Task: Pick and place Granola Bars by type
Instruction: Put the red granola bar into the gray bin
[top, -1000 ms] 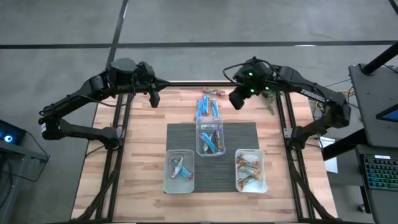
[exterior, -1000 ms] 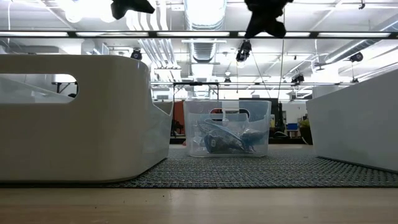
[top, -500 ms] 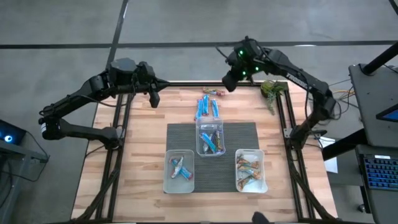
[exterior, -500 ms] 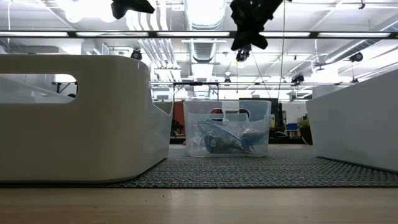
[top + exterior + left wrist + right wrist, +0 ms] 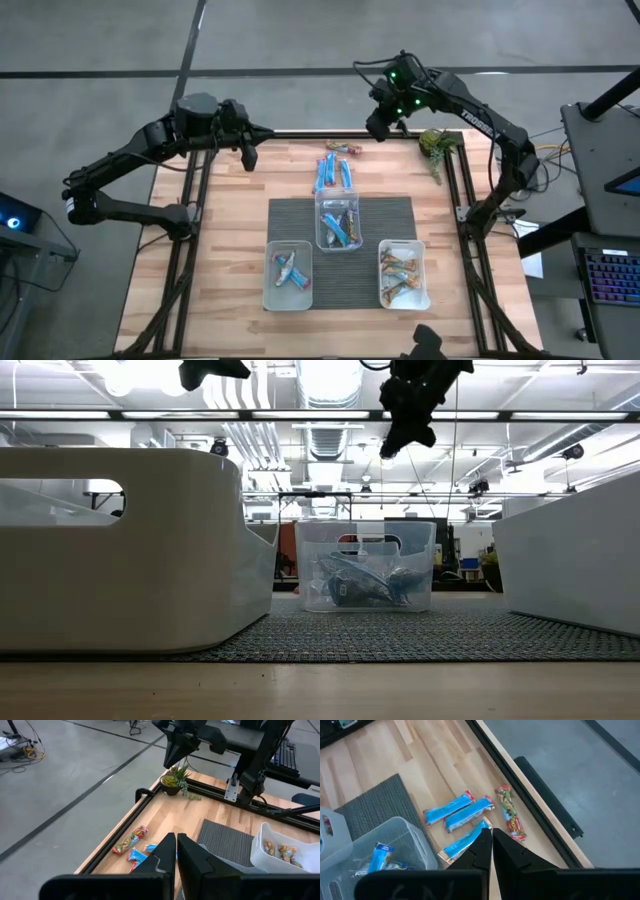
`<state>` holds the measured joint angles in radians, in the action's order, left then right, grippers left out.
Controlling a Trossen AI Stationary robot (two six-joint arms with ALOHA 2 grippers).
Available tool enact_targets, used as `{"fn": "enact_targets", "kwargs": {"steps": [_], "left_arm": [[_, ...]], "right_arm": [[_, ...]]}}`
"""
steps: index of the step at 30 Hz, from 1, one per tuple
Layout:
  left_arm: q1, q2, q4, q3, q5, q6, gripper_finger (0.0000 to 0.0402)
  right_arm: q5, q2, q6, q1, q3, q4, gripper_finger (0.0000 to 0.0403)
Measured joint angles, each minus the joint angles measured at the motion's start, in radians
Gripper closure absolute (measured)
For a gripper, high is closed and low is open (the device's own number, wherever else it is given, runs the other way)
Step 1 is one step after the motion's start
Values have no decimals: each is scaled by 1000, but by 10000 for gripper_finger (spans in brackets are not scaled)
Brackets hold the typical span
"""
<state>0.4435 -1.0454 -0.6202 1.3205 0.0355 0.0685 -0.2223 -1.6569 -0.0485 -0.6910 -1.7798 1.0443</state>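
Three blue Granola Bars (image 5: 469, 813) and one red-and-green bar (image 5: 510, 813) lie flat on the wood near the table's far edge (image 5: 333, 172). More bars lie in three tubs: the middle one (image 5: 338, 222), the near-left one (image 5: 288, 275) and the near-right one (image 5: 404, 273). My right gripper (image 5: 378, 125) hangs shut, high above the far edge, just right of the loose bars, pointing down at them (image 5: 488, 832). My left gripper (image 5: 247, 155) waits shut in the air over the table's far left (image 5: 176, 840). Neither holds anything.
The tubs stand on a dark ribbed mat (image 5: 390, 215) in the table's middle. A small green plant (image 5: 435, 143) sits at the far right corner. A black frame rail (image 5: 530, 795) borders the far edge. Bare wood lies left and right of the mat.
My right gripper has swung from above the mat's far right corner toward the table's far edge and a little left, staying high and shut. It now hangs over the far rail beside the loose bars. The bars have not moved.
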Motion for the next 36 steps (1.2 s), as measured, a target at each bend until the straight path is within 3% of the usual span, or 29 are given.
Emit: {"fn": "enact_targets", "kwargs": {"steps": [6,9,15,20,24,31,36], "left_arm": [[4,-4,0,0,-46,53,398],[26,-4,-4,3,-46,67,376],[145,-37,-45,50,4,114,285],[231,-148,-130,136,52,110,204],[251,-262,-193,234,53,58,162],[251,-445,-257,399,69,22,147],[251,-548,-259,489,88,177,147]], "right_arm": [[-45,0,33,1,0,0,394],[-48,2,63,1,0,0,394],[-48,23,79,1,0,1,394],[-48,43,97,1,0,4,394],[-47,54,99,1,0,4,394],[-40,63,102,1,0,4,394],[-40,63,101,1,1,3,394]]}}
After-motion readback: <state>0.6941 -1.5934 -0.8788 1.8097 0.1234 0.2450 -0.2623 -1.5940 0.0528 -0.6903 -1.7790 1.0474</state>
